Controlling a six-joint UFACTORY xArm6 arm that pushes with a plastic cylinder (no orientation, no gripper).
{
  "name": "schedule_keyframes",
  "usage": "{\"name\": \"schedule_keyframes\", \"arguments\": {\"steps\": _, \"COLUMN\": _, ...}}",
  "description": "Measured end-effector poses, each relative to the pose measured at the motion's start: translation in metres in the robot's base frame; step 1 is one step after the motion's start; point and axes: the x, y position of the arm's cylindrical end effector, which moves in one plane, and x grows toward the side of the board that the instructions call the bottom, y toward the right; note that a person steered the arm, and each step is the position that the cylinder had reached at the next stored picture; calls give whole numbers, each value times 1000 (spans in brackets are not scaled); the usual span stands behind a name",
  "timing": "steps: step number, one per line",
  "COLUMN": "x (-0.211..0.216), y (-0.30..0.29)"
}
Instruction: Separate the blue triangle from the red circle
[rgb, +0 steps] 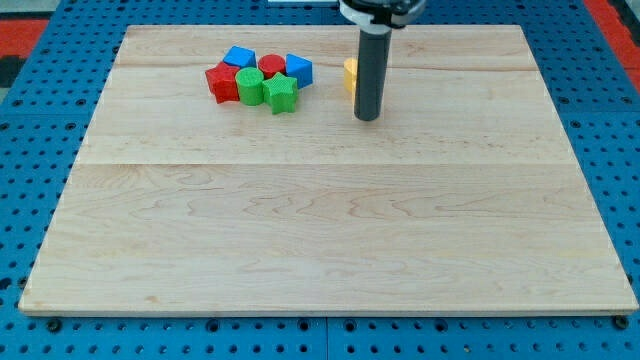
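A cluster of blocks sits near the view's top left of the wooden board (320, 220). The red circle (271, 66) is in its middle. A blue block (299, 68) touches it on the right and another blue block (239, 57) lies at its upper left; which one is the triangle I cannot tell. A red block (221, 82), a green round block (249, 87) and a green star (282, 93) fill the cluster's front. My tip (367, 118) rests on the board to the right of the cluster, clear of it.
A yellow block (350, 75) lies just left of and behind the rod, partly hidden by it. Blue perforated table surrounds the board.
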Motion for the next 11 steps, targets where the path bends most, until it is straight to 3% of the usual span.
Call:
{"name": "schedule_keyframes", "arguments": {"steps": 1, "x": -24, "y": -1}}
{"name": "schedule_keyframes", "arguments": {"steps": 6, "x": -56, "y": -111}}
{"name": "schedule_keyframes", "arguments": {"steps": 10, "x": -123, "y": -129}}
{"name": "schedule_keyframes", "arguments": {"steps": 11, "x": -158, "y": -115}}
